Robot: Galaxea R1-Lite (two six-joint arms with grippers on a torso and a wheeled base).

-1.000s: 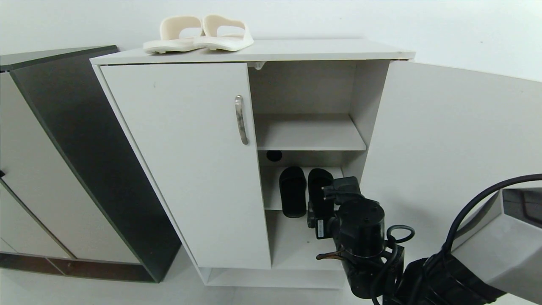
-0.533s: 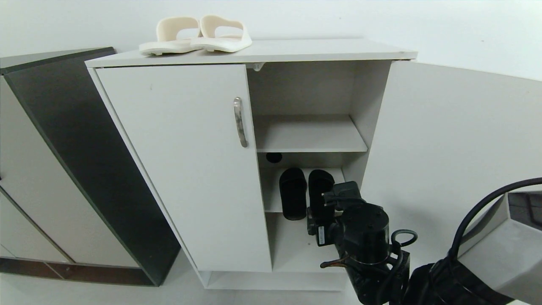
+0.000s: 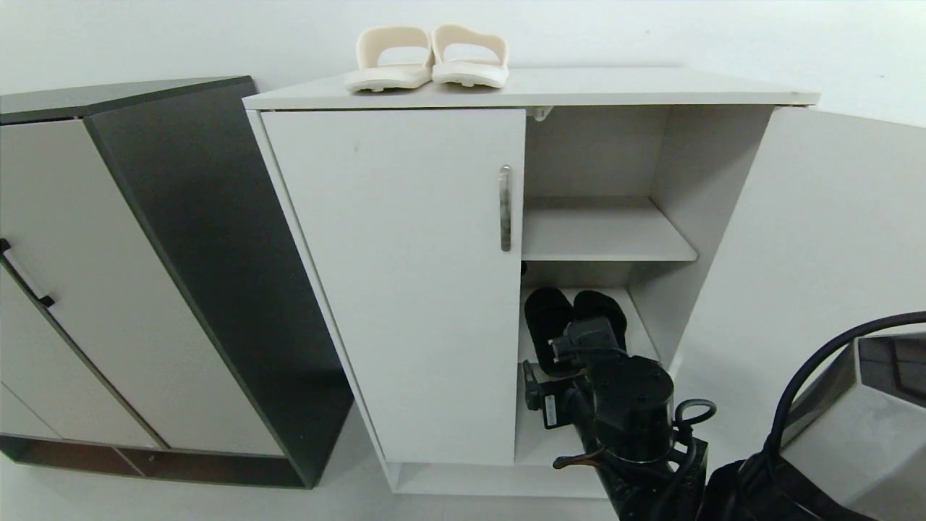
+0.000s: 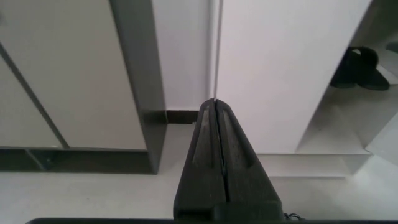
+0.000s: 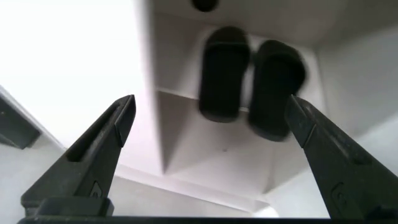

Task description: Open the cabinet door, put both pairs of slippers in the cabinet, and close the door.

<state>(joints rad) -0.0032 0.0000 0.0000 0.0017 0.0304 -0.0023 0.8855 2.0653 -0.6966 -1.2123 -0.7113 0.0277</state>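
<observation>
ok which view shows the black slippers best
Right wrist view: both black slippers sit side by side, nearly unblocked. In the head view the right arm hides their near ends; the left wrist view catches them small at its edge.

Cream slippers (image 3: 432, 59) atop white cabinet (image 3: 651, 85)

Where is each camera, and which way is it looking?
Head: on the robot's head, looking down at the cabinet, cream slippers on top; right arm shows.
Left wrist: on the left arm, facing the closed door; shut left gripper shows.
Right wrist: on the right arm, facing into the cabinet; open right gripper shows.
Shared: all three show the black slippers on a shelf.
</observation>
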